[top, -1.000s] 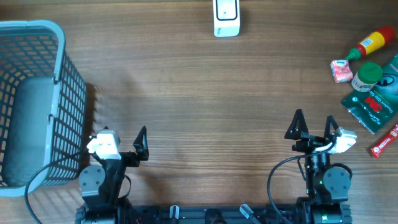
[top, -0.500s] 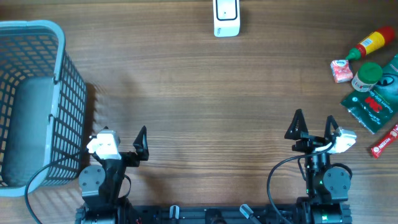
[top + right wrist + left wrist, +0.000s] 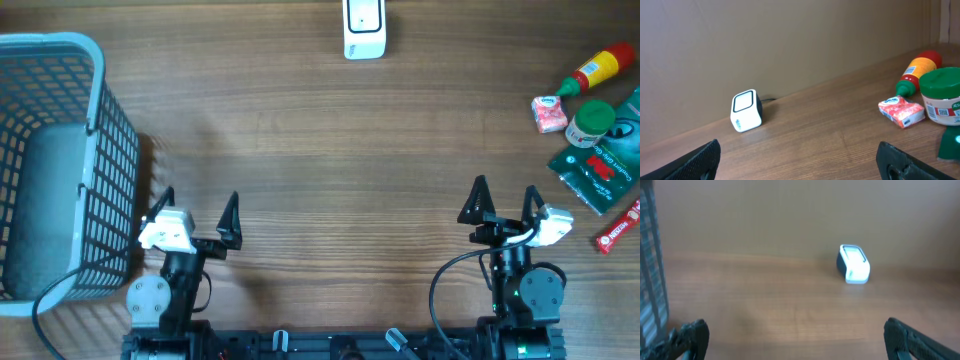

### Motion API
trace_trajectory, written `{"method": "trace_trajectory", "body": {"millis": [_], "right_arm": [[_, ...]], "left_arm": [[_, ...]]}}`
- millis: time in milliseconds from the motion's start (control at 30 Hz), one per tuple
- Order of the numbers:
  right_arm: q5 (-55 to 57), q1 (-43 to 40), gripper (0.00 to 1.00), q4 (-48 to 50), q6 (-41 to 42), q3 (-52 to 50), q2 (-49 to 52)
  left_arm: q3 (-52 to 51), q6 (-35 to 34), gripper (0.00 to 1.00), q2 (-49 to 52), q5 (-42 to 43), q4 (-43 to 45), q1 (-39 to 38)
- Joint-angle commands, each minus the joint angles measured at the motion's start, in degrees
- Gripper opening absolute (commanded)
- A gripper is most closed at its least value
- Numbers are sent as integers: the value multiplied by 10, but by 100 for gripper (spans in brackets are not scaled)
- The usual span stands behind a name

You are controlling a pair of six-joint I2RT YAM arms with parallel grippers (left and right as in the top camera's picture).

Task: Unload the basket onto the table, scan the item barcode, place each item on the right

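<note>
The white barcode scanner [image 3: 364, 28] stands at the far middle edge of the table; it also shows in the left wrist view as a scanner [image 3: 854, 264] and in the right wrist view as a scanner [image 3: 746, 110]. Grocery items lie at the right: a red and yellow bottle [image 3: 597, 70], a pink packet [image 3: 549, 113], a green-lidded jar [image 3: 589, 122] and a green pouch [image 3: 610, 160]. My left gripper [image 3: 198, 205] [image 3: 795, 330] is open over bare wood near the front. My right gripper [image 3: 505, 195] [image 3: 797, 150] is open too, left of the items, holding nothing.
A blue wire basket [image 3: 100, 120] with a grey liner fills the left side, close to my left arm. A red stick pack [image 3: 618, 228] lies at the right edge. Cables loop from both wrists back beside the arms.
My left gripper has shifted slightly away from the front edge, and its left finger now shows. The right arm and all items are unmoved.
</note>
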Motion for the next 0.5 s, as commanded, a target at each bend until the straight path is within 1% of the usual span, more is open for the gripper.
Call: {"method": "trace_trajectory", "body": {"millis": [0,67,200,467], "right_arm": [[10,-4,100,3,-7,-1,-7],[10,-4,100,3,-7,-1,-7],[10,-4,100,3,-8,-1,-7],[10,-4,100,3,-7,-1,-7]], "left_arm": [[-44,11,100,-3,-58,66,-24],[-55,11,100,-3,-63,72,-35],[-55,12,100,-3,-73,27,-47],[-55,24,100,-3,-70,27,-47]]}}
